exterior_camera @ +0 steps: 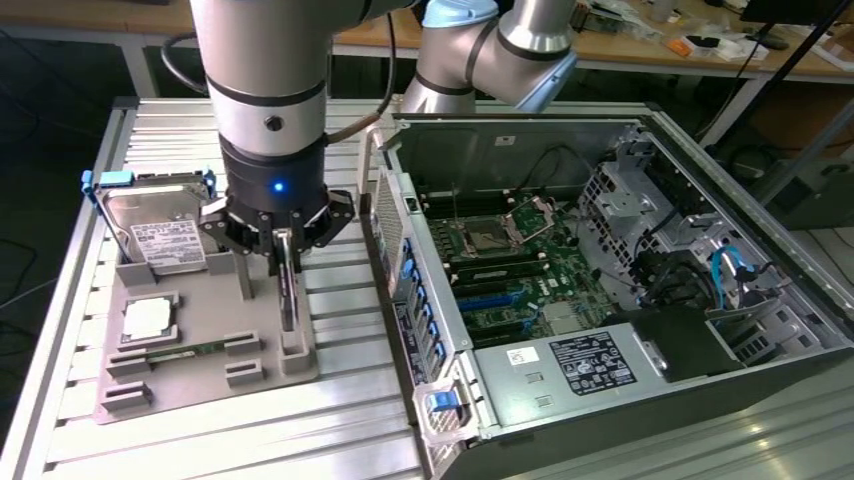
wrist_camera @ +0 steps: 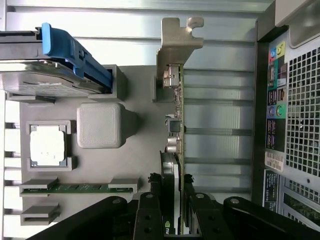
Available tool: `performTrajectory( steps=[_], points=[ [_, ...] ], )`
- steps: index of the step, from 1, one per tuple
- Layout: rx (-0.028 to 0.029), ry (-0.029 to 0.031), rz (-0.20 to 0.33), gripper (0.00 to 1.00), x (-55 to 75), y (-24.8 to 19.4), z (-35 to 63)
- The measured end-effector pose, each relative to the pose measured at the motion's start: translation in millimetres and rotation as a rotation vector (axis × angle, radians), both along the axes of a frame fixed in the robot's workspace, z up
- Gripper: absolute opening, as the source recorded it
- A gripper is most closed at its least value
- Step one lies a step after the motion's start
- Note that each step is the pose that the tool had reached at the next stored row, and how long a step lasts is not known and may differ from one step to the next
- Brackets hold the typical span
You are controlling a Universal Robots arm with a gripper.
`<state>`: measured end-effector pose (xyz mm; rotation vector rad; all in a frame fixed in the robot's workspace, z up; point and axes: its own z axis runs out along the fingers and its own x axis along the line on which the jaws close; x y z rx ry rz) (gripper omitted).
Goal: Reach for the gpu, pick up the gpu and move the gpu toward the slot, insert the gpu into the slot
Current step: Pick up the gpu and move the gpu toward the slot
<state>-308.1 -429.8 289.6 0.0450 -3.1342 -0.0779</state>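
One slatted metal table [exterior_camera: 267, 432] — gpu [exterior_camera: 287, 292] upright above grey tray [exterior_camera: 200, 382] — workbench [exterior_camera: 627, 48] behind

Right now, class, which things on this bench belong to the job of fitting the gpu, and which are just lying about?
Job: gpu, held above the grey holder; blue slot; pincer around the gpu.
Lying about: hard drive; processor chip; memory stick.

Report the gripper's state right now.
Gripper: closed on the gpu, which hangs on edge above the gray holder.
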Motion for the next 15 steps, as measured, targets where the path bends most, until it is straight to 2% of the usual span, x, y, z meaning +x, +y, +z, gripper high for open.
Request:
performTrajectory(
  steps=[15],
  points=[
    [0.0004,0.0004,0.0,0.27,0.0,0.0,35.7]
  ],
)
